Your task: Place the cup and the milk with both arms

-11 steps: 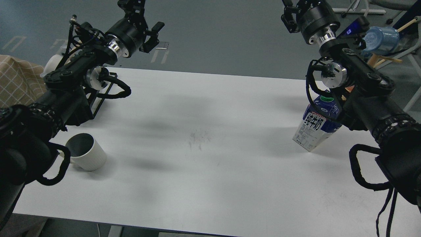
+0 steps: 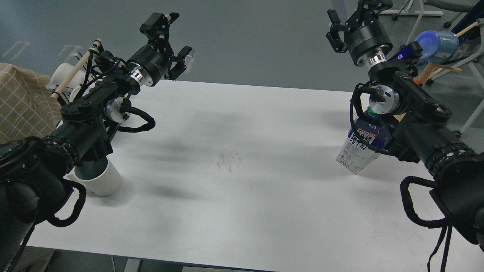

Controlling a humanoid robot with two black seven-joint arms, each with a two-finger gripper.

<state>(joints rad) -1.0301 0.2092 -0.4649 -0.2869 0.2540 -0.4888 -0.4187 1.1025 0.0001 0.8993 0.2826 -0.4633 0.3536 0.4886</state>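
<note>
The cup [image 2: 105,182], a white ribbed mug with a dark inside, stands at the table's left front, its far rim covered by my left forearm. The milk [image 2: 355,149], a white-and-blue carton with black characters, stands at the right. Its green cap [image 2: 372,112] peeks out behind my right wrist. My left gripper [image 2: 172,40] is open and empty, raised over the table's far left edge, well beyond the cup. My right gripper [image 2: 353,13] is open and empty, high beyond the table's far right edge, above and behind the carton.
White table [image 2: 242,196]. A black wire frame [image 2: 115,130] sits at the far left under my left arm. White cups on a wooden peg rack [image 2: 66,77] stand behind it. A blue cup [image 2: 438,42] hangs on a rack at far right. A checked cloth [image 2: 19,102] lies at the left.
</note>
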